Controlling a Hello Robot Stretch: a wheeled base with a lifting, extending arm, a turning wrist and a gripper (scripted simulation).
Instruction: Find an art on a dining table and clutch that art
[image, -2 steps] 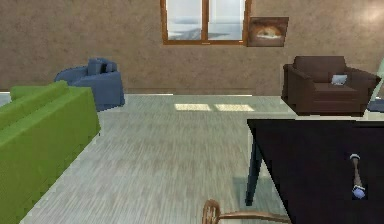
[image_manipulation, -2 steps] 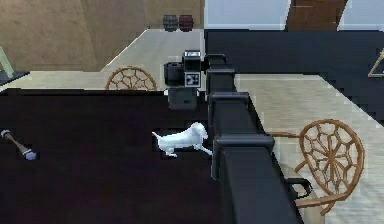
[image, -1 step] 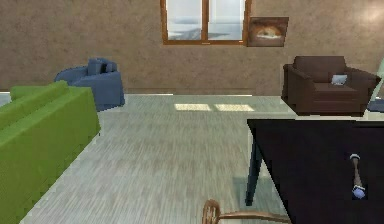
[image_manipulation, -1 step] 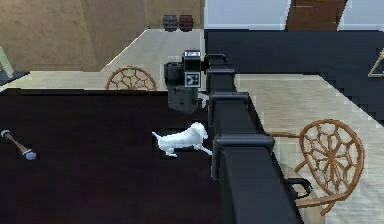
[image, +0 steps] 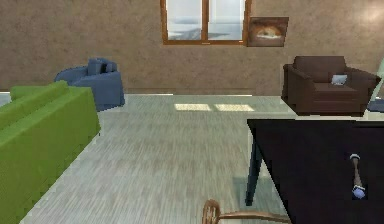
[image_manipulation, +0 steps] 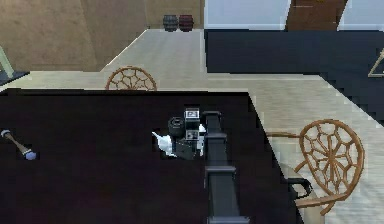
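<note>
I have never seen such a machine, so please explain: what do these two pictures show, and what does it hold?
This is a wheeled robot with one extending arm. One picture looks ahead from the robot: a green sofa, a brown armchair, a window and the corner of a dark dining table. The other looks sideways, where the arm reaches over that table and ends in its hand. A small pale thing shows at the hand, so I cannot tell whether it holds anything. A long object also lies on the table.
</note>
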